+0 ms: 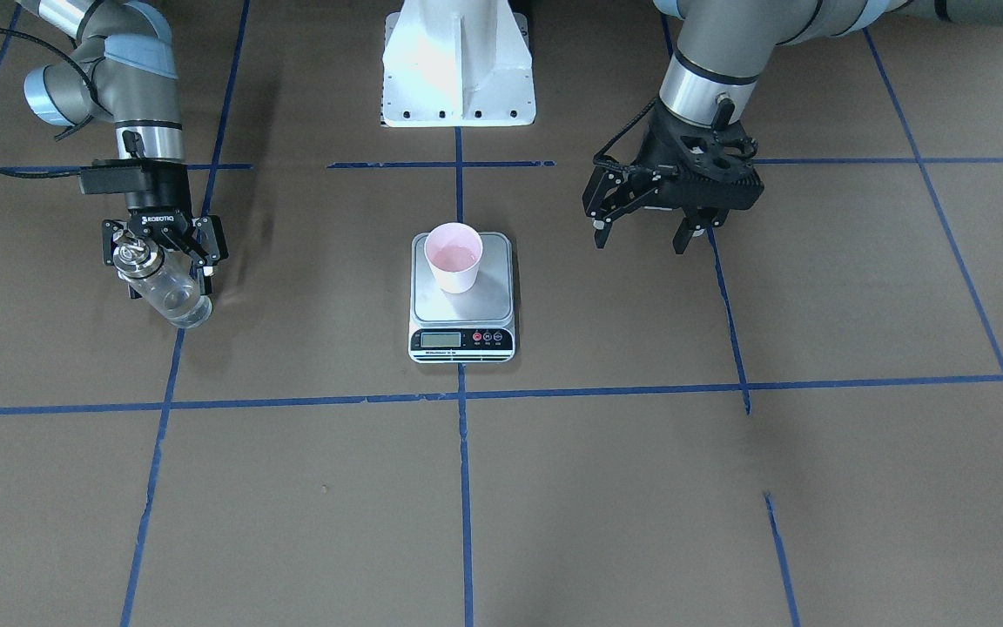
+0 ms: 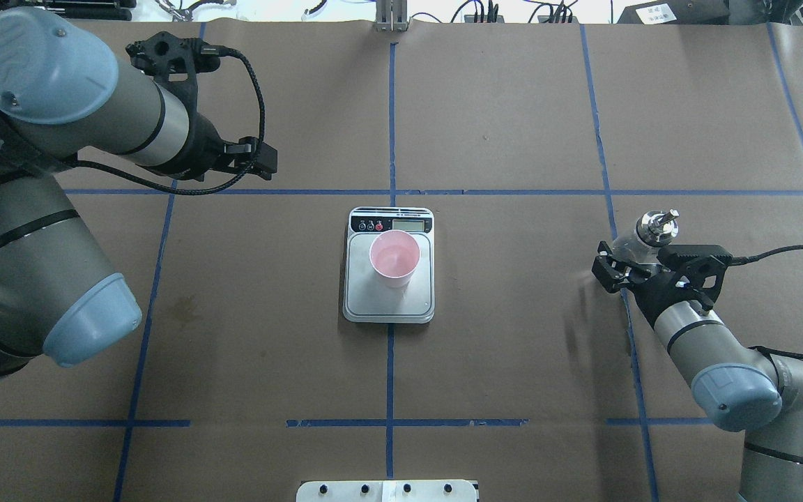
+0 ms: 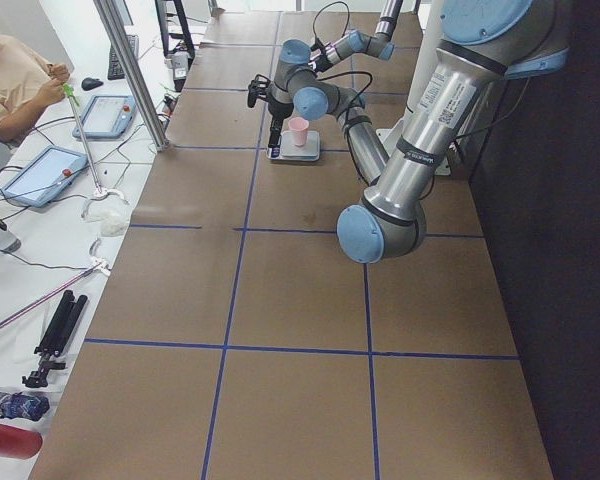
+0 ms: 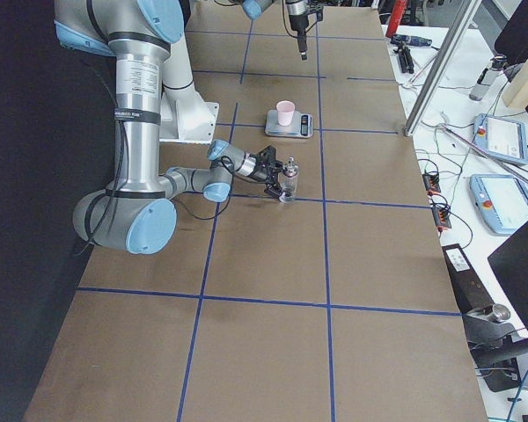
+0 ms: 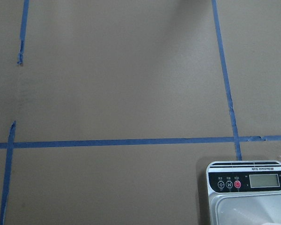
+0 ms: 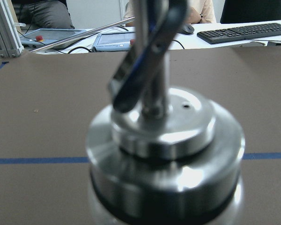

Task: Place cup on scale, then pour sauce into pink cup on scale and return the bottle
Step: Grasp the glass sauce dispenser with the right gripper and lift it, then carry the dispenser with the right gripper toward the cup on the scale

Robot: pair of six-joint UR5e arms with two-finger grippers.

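Observation:
The pink cup (image 1: 454, 257) stands upright on the silver scale (image 1: 440, 306) at the table's middle; both also show in the overhead view, the cup (image 2: 394, 258) on the scale (image 2: 387, 303). My right gripper (image 1: 169, 287) is open around the clear glass bottle (image 1: 166, 294), well off to the scale's side, low over the table; I cannot tell whether its base touches. Its metal cap and spout (image 6: 166, 154) fill the right wrist view. My left gripper (image 1: 641, 237) is open and empty, above the table on the scale's other side. The left wrist view shows the scale's display corner (image 5: 246, 180).
The white robot base plate (image 1: 458, 70) sits behind the scale. Blue tape lines grid the brown table. An aluminium post (image 3: 130, 70), tablets and cables stand past the table's far edge, where a seated person (image 3: 10, 75) shows in the exterior left view.

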